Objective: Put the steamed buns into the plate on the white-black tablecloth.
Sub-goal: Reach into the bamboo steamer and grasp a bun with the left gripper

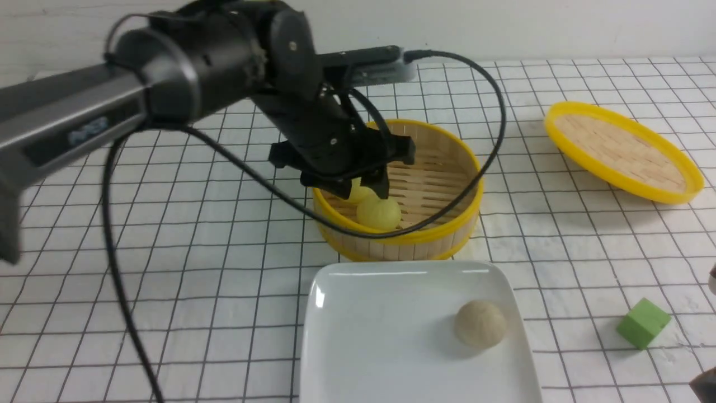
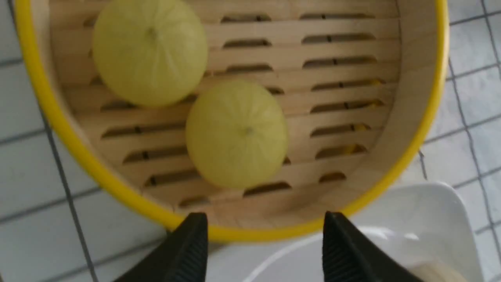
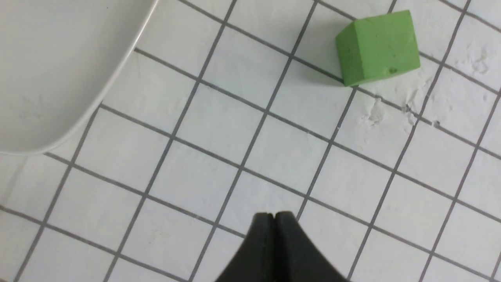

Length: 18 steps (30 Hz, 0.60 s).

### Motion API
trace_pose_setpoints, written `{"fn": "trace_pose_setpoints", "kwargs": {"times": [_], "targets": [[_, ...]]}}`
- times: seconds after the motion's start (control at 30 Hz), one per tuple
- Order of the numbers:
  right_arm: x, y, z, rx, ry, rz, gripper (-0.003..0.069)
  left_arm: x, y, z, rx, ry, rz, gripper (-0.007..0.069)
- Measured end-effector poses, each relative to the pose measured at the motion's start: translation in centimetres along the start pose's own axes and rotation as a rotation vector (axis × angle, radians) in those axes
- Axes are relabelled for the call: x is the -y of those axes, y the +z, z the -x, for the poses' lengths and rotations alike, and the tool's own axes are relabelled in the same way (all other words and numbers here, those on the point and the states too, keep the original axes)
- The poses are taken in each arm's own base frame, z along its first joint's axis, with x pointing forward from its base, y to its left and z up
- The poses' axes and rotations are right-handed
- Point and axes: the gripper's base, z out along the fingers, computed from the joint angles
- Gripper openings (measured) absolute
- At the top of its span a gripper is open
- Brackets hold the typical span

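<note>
Steamed buns stand at one of three done, as we see the beige one [image 1: 481, 324] on the plate [image 1: 391, 347] and two yellow ones [image 1: 379, 213] left in the steamer [image 1: 400, 240], our left gripper [image 2: 260, 243] spread empty, our right gripper [image 3: 274, 215] clenched.

Pale yellow buns [image 2: 236, 133] below the black left gripper [image 2: 264, 235]
The steamer [image 1: 400, 246] under that gripper is tan, rimmed bright yellow; the plate [image 1: 391, 336], nearer the camera than the gripper, is plain white, on a white tablecloth [image 1: 224, 268] with thin black squares.
</note>
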Motion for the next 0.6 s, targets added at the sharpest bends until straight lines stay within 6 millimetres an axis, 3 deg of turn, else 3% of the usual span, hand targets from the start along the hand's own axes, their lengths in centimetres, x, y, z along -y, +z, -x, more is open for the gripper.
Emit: {"fn": "trace_pose_setpoints", "kwargs": {"times": [0.1,0.17,0.3,0.37,0.43,0.5,0.57,0.6], "targets": [[0.0,0.0,0.0,0.000,0.000,0.000,0.0001,0.1,1.7,0.7,0.000,0.026,0.022,0.0444],[0.0,0.0,0.0,0.000,0.000,0.000,0.0003,-0.1,4.2,1.2,-0.004,0.038,0.041,0.0442],[0.0,0.0,0.0,0.000,0.000,0.000,0.0008,-0.5,6.4,1.0,-0.020,0.047,0.060,0.0413],[0.0,0.0,0.0,0.001,0.000,0.000,0.0010,-0.8,7.4,0.7,-0.037,0.053,0.071,0.0357],[0.0,0.0,0.0,0.006,0.000,0.001,0.0013,-0.8,7.4,0.8,-0.040,0.050,0.073,0.0227],[0.0,0.0,0.0,0.007,0.000,0.002,0.0014,-0.6,6.8,1.0,-0.047,0.050,0.073,0.0106],[0.0,0.0,0.0,0.007,0.000,0.002,0.0015,-0.5,6.1,1.2,-0.050,0.051,0.073,0.0064],[0.0,0.0,0.0,0.007,0.000,0.002,0.0016,-0.2,4.8,1.6,-0.050,0.052,0.071,0.0034]]}}
